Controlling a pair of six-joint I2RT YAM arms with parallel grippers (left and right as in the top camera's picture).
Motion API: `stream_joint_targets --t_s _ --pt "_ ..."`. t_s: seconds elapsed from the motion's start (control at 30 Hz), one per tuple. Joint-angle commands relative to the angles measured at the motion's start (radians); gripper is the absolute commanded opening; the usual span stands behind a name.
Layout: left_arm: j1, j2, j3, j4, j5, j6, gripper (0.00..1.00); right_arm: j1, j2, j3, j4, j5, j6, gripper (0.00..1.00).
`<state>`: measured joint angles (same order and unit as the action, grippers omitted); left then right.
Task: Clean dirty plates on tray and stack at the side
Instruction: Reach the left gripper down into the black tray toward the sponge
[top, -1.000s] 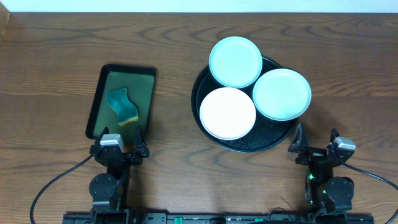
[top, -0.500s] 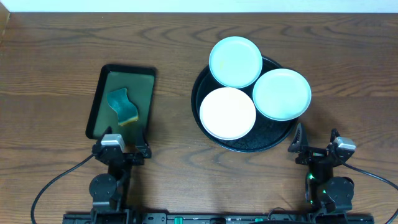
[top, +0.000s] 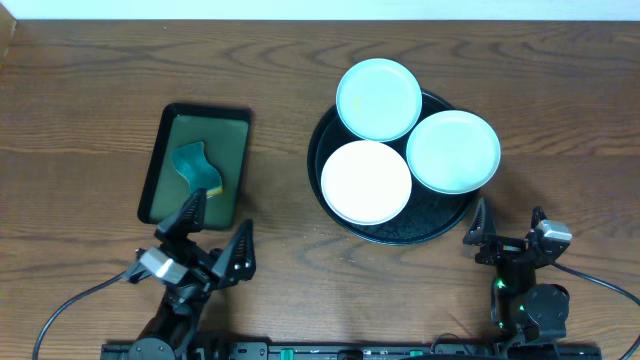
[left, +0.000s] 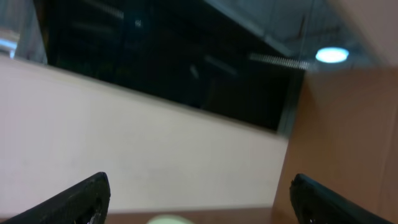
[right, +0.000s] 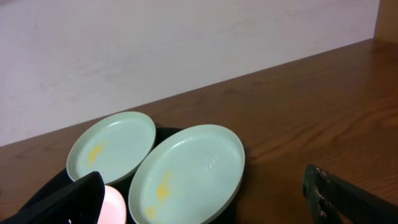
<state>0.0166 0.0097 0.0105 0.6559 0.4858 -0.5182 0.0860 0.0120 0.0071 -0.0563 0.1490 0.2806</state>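
Three plates lie on the round black tray (top: 392, 229): a white plate (top: 366, 181) at the front left, a pale cyan plate (top: 378, 98) at the back, a pale mint-green plate (top: 453, 150) at the right. The right wrist view shows yellow smears on the mint-green plate (right: 186, 172) and the cyan plate (right: 111, 147), and a sliver of the white plate (right: 114, 205). My right gripper (top: 507, 232) (right: 205, 202) is open and empty near the table's front edge, just in front of the tray. My left gripper (top: 214, 238) (left: 198, 198) is open and empty, tilted up toward the wall.
A rectangular black tray with green inside (top: 196, 163) stands at the left and holds a teal sponge (top: 197, 170). The left gripper hovers just in front of it. Bare wooden table lies between the two trays.
My left arm has lifted and tilted, and its fingers are still spread wide over the front of the rectangular tray. The right arm and the plates have not moved.
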Motion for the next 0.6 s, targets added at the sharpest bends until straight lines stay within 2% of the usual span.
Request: stream_joint_targets --t_s 0.0,0.07,0.17,0.2,0.37,0.43,0.5,0.57 --pt "0.000 0.006 0.054 -0.010 -0.121 -0.037 0.93 -0.007 -0.005 -0.002 -0.004 -0.003 -0.005 0.99" --pt "0.000 0.047 0.122 -0.069 -0.161 0.035 0.93 -0.007 -0.005 -0.002 -0.004 -0.003 -0.005 0.99" --pt "0.000 0.161 0.283 -0.288 -0.253 0.070 0.93 -0.007 -0.005 -0.002 -0.004 -0.003 -0.005 0.99" --pt "0.000 0.271 0.417 -0.468 -0.294 0.097 0.93 -0.007 -0.005 -0.002 -0.004 -0.003 -0.005 0.99" --pt "0.000 0.656 0.805 -0.953 -0.294 0.241 0.93 -0.007 -0.005 -0.002 -0.004 -0.003 -0.005 0.99" --pt "0.000 0.796 0.946 -1.141 -0.281 0.259 0.93 -0.007 -0.005 -0.002 -0.004 -0.003 -0.005 0.99" --pt "0.000 0.895 1.035 -1.242 -0.282 0.259 0.93 -0.007 -0.005 -0.002 -0.004 -0.003 -0.005 0.99" --pt "0.000 0.979 1.086 -1.255 -0.283 0.260 0.93 -0.007 -0.005 -0.002 -0.004 -0.003 -0.005 0.99"
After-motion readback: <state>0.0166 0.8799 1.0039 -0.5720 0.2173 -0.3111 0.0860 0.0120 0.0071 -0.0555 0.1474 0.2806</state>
